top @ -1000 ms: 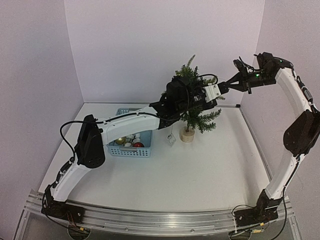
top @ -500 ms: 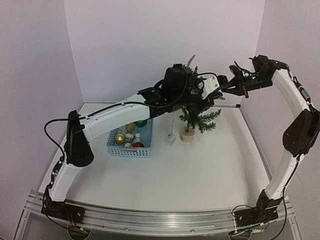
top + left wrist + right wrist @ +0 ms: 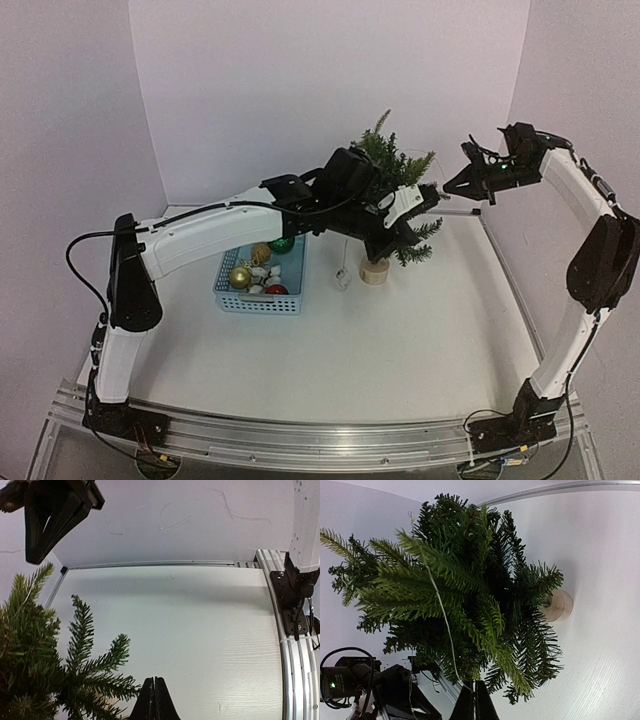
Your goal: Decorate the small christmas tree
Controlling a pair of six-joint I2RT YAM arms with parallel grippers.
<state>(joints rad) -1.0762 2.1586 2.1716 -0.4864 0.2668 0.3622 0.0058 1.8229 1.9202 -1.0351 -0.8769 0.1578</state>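
Note:
The small christmas tree [image 3: 392, 172] stands on its round wooden base [image 3: 375, 271] at the back of the table. It fills the right wrist view [image 3: 470, 590] and shows at the lower left of the left wrist view [image 3: 40, 670]. My left gripper [image 3: 425, 196] reaches across the tree's front, shut with nothing seen between its jaws [image 3: 154, 700]. My right gripper [image 3: 449, 187] is just right of the tree, shut on a thin white string [image 3: 442, 615] that runs over the branches. A small white ornament [image 3: 343, 279] hangs on a string left of the base.
A blue basket [image 3: 228, 297] left of the tree holds gold [image 3: 240, 277], red [image 3: 277, 290] and green [image 3: 282, 245] balls. Purple walls close in the back and both sides. My right gripper shows dark at the top left of the left wrist view [image 3: 50, 520].
The two grippers were together beside the tree top. My left arm's elbow swung left and its wrist dropped lower, while my right gripper sank slightly.

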